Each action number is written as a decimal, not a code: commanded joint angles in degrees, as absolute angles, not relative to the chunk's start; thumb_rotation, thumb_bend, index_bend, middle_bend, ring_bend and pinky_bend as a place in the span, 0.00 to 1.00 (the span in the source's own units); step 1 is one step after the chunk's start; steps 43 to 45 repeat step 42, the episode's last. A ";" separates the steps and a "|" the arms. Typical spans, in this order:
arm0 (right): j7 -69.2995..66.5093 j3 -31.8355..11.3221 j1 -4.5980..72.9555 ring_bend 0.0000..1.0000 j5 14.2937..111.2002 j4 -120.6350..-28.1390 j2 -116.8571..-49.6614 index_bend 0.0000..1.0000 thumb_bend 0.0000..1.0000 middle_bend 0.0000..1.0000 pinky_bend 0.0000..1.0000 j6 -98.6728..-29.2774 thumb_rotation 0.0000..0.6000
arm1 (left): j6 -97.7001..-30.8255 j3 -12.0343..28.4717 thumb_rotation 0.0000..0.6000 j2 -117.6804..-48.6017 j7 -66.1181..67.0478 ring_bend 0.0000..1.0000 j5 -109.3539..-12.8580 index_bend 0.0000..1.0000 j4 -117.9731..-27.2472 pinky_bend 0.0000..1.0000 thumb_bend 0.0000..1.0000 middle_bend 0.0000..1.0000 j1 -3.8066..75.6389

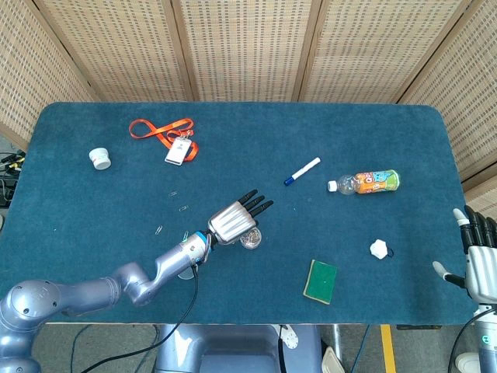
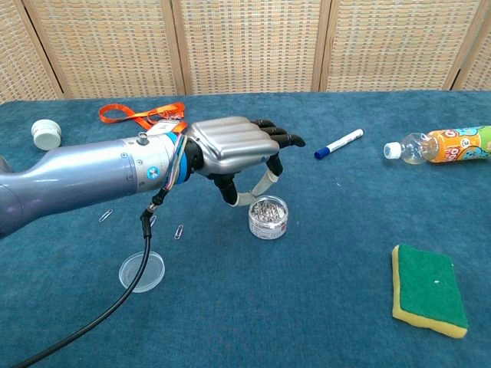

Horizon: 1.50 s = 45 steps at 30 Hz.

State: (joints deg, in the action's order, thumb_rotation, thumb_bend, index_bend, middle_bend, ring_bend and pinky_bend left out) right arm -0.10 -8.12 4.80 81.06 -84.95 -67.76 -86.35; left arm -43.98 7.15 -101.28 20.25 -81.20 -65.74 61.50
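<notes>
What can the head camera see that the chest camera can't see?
Only the head view shows the right hand at the table's right edge, fingers apart and holding nothing, and a small white crumpled thing.

Only the chest view shows the thumb and a finger curving down just above the open paperclip jar, and the clear lid unhidden.

Both show the left hand, the jar, sponge, marker, bottle, orange lanyard and white cap.

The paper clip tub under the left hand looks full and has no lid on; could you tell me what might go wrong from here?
1. The left hand hovers just above the open paper clip tub; a finger catching its rim could tip it and spill clips.
2. Loose clips and the clear lid lie beneath the forearm, whose dangling cable might drag them.
</notes>
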 commanded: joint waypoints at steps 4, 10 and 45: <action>-0.63 -8.21 4.78 0.00 81.06 -84.67 -67.65 0.03 0.00 0.00 0.00 -86.36 1.00 | -43.97 7.34 1.00 -102.05 21.24 0.00 -80.28 0.39 -65.53 0.00 0.26 0.00 61.53; -1.32 -8.30 4.73 0.00 81.09 -84.43 -67.49 0.03 0.00 0.00 0.00 -86.46 1.00 | -44.65 7.33 1.00 -101.83 21.24 0.00 -80.57 0.25 -66.07 0.00 0.15 0.00 61.50; 1.14 -7.45 4.19 0.00 84.53 -87.51 -67.10 0.03 0.00 0.00 0.00 -89.26 1.00 | -86.61 1.60 1.00 -66.19 18.27 0.00 -72.27 0.00 -100.50 0.00 0.00 0.00 21.42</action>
